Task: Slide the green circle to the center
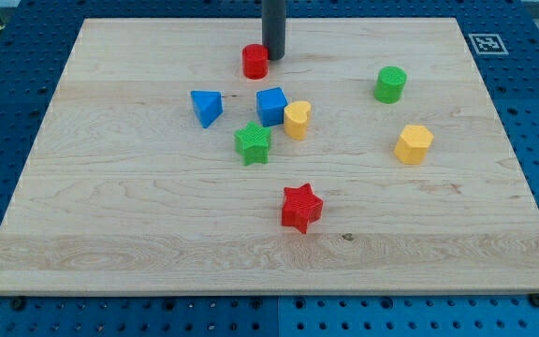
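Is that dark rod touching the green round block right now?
No, my tip sits beside the red cylinder near the view's top, well left of the green circle.

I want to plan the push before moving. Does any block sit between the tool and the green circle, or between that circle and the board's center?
Nothing visible blocks the first stretch, but the yellow heart sits in the second. My tip sits beside the red cylinder, left of the green circle. The yellow heart and blue cube crowd the center's upper edge.
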{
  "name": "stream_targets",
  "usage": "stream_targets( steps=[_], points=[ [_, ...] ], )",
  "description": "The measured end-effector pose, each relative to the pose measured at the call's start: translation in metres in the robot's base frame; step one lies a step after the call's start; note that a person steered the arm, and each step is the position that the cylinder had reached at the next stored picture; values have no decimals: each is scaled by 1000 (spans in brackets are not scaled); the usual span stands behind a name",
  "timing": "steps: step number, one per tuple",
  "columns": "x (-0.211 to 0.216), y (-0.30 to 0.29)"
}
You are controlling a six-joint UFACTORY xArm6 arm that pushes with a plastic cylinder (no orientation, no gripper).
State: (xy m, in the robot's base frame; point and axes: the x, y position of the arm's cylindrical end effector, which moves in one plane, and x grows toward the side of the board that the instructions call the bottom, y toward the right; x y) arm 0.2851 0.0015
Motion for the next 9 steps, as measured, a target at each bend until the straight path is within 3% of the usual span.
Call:
stream_targets(
  steps=[3,4,5,6,7,8,9],
  points=[
    [12,-41],
    [-4,8],
    [-23,102],
    [-10,207],
    [46,256],
    [77,256],
    [77,231]
  ],
)
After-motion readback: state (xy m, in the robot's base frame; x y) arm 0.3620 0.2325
